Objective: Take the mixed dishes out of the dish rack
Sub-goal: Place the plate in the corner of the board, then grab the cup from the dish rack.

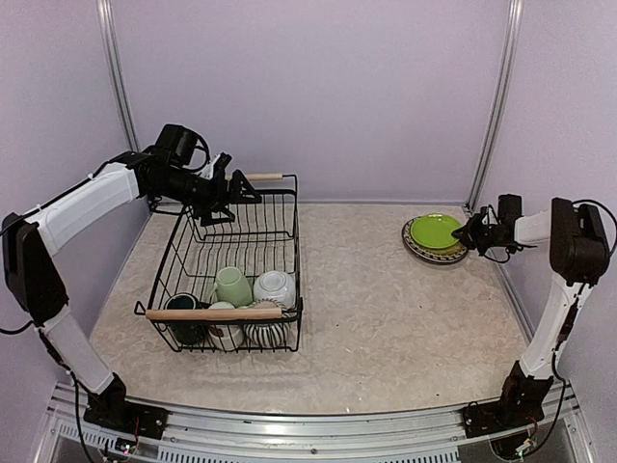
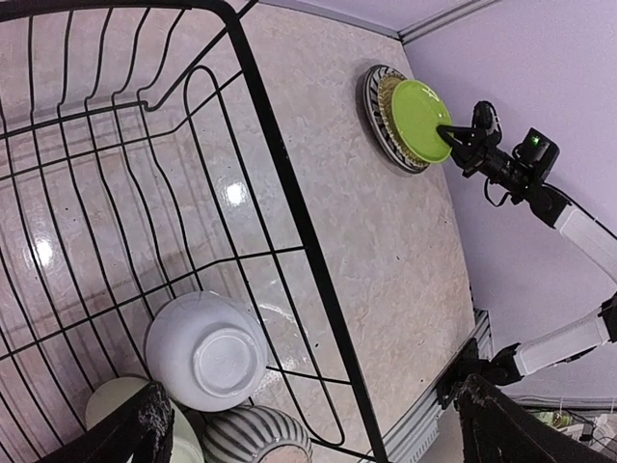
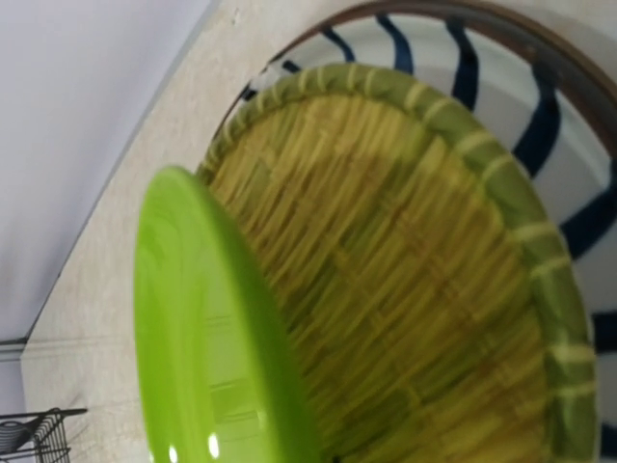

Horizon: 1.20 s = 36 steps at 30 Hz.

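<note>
Counting from the top view, the dish rack (image 1: 295,241) holds five pieces crowded at its near end: a pale green mug (image 1: 232,285), a white bowl (image 1: 275,286) turned bottom-up, a dark teal mug (image 1: 181,307), a striped mug (image 1: 262,330) and a small white cup (image 1: 224,335). Its two wooden handles (image 1: 217,313) cap the near and far ends. Well apart on the right of the table (image 1: 386,318) sits a stack that looks like two plates from above, the lime-green plate (image 1: 436,231) over the black-and-white striped plate (image 1: 429,256).

The right wrist view shows a third layer, a woven yellow-green dish (image 3: 386,289) between them, with the lime-green plate tilted up off it. That view shows none of its own fingers. The left wrist view shows the right gripper (image 1: 470,233) closed on the lime-green plate's rim.

The left gripper (image 1: 231,188) hovers over the rack's far end, its fingers spread wide with nothing between them.
</note>
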{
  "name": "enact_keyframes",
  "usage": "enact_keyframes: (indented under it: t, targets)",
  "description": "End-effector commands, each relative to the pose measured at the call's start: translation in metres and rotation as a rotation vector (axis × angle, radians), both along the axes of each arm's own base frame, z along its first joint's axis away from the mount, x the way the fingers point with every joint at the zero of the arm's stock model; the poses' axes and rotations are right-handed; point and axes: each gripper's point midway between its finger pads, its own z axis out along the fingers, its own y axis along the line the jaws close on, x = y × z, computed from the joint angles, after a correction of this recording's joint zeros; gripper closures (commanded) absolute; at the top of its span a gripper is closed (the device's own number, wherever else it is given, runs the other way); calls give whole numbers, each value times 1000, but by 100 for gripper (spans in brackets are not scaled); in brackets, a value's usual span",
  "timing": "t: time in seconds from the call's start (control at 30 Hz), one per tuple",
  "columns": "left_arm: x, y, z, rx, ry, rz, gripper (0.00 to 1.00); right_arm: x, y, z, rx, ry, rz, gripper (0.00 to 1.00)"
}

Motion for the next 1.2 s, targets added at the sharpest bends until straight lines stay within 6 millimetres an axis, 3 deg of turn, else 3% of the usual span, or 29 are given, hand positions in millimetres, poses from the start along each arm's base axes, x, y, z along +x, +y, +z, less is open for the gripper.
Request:
enact_keyframes:
  t: [0.0, 0.1, 0.23, 0.57, 0.97, 1.17]
  targets:
    - [-2, -2, -8, 28, 4, -19, 1, 9, -7, -4, -24, 2, 9, 92]
    - [-1, -2, -8, 46, -1, -10, 1, 12, -8, -9, -47, 23, 23, 91]
    - [-2, 5, -8, 71, -11, 8, 1, 8, -9, -12, -79, 35, 34, 80]
    - [-12, 16, -12, 140, -16, 40, 1, 1, -20, -1, -191, 35, 25, 65]
    - [-29, 44, -47, 318, 53, 75, 1, -8, -20, 14, -234, 15, 43, 36]
    - [-36, 51, -54, 355, 65, 80, 1, -12, -27, 14, -301, 36, 35, 32]
